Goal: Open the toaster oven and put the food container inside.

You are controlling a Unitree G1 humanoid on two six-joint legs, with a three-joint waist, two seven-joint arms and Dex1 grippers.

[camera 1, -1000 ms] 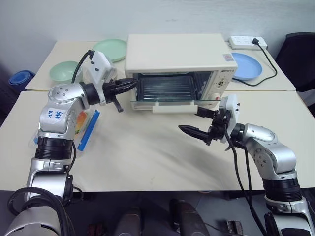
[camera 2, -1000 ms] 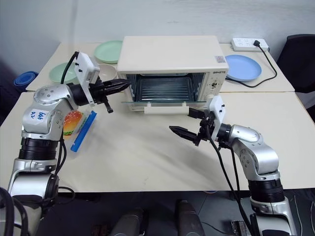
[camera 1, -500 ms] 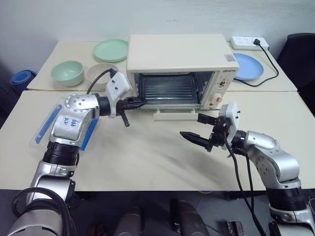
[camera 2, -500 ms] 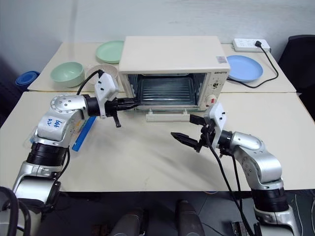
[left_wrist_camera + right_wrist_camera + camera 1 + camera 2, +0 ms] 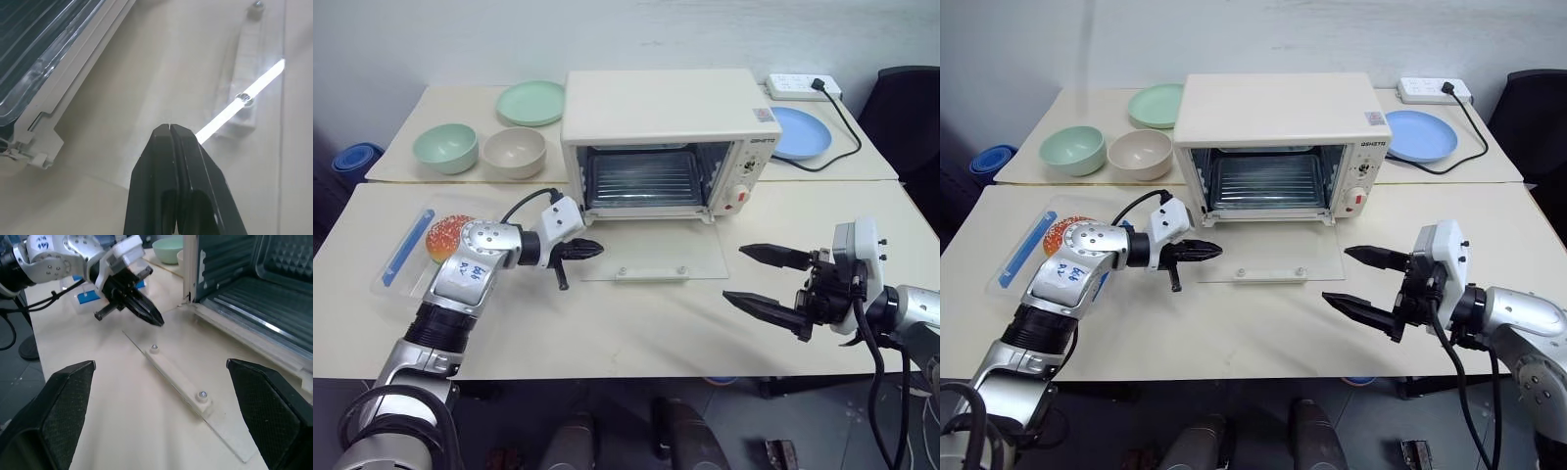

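The left gripper (image 5: 595, 249), its black fingers pressed together, is hovering at the left edge of the lowered glass door (image 5: 656, 254) of the cream-white boxy toaster oven (image 5: 664, 132). The right gripper (image 5: 766, 280) is hanging spread wide, empty. The clear rectangular plastic food container (image 5: 412, 258) holding a toy hamburger is sitting at the table's left.

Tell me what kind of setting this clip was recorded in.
Probably a lab or office room staged as a kitchen: a toaster oven stands on plain pushed-together tables, with bowls and plates behind and a power strip at the wall.
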